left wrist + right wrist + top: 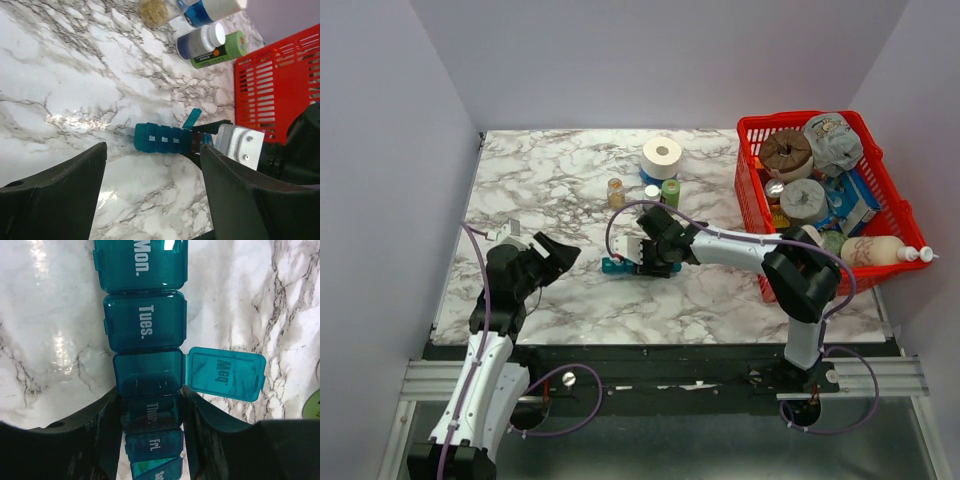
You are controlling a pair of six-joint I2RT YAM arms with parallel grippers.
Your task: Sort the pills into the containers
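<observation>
The containers are a teal pill organizer (616, 265) lying on the marble table, also seen in the left wrist view (162, 138). In the right wrist view the strip (145, 330) runs away from the camera, and the Wed lid (225, 372) stands flipped open to the right. My right gripper (150, 430) is half open around the strip at the Thur and Fri compartments, one finger on each long side. Left of the organizer, my left gripper (560, 255) hangs open and apart from it, with only bare marble between its fingers (55, 195). No loose pills show.
An amber bottle (616, 192), a white-capped bottle (652, 192), a green bottle (671, 191) and a white tape roll (662, 156) stand behind the organizer. A red mesh basket (752, 190) full of items sits at the right; its wall (270, 85) is near the right arm.
</observation>
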